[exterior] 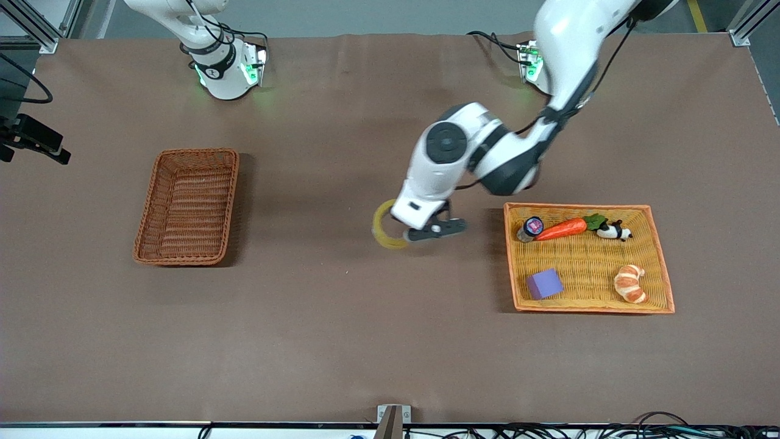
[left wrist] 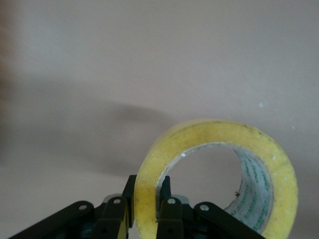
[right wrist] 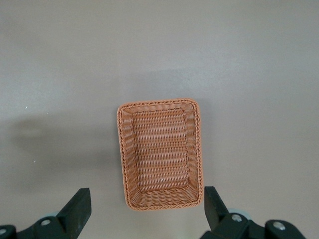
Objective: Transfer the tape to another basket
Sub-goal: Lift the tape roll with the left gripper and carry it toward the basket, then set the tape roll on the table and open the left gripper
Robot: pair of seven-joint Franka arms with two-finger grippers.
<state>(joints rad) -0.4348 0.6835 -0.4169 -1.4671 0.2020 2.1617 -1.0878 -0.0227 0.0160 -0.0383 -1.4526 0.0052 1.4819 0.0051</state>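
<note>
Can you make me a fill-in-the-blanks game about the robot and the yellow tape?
1. The left pincer is shut on the ____.
2. The reddish-brown basket has ____ things in it.
3. The right pincer hangs open over the ____.
4. In the orange tray, the block is colored ____.

Missing words: tape; no; basket; purple

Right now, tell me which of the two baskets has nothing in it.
The narrow reddish-brown wicker basket toward the right arm's end. The wider orange tray holds a carrot, croissant and purple block.
</note>
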